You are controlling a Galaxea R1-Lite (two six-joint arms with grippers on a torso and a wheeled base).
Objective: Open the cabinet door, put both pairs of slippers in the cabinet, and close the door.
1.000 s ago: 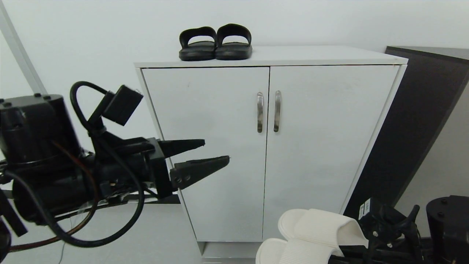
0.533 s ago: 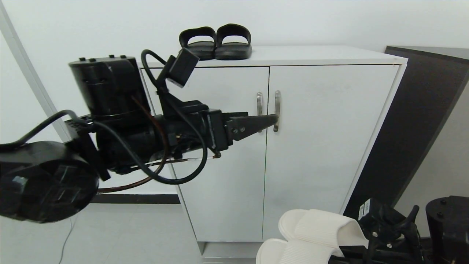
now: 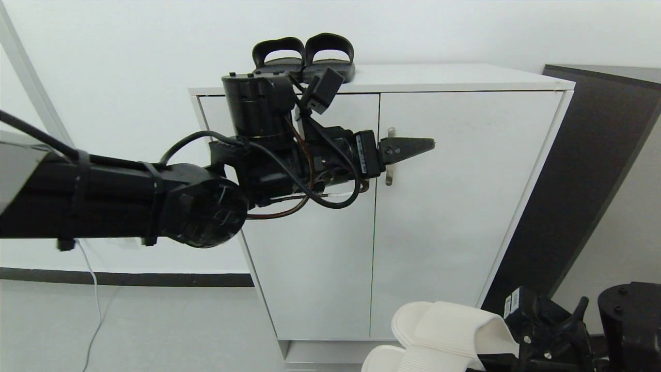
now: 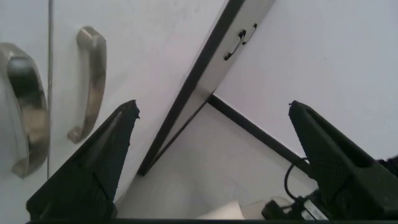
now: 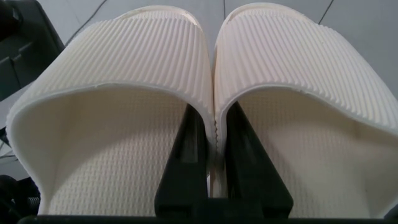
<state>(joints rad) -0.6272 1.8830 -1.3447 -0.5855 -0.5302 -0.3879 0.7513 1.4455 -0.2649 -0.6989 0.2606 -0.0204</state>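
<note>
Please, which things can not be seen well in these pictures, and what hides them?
- Head view: the left door's handle is behind the left gripper.
- Head view: the black slippers are partly covered at the front by the left arm.
- Head view: the white slippers are cut by the lower edge.
- Head and left wrist views: the inside of the cabinet is hidden by its shut doors.
</note>
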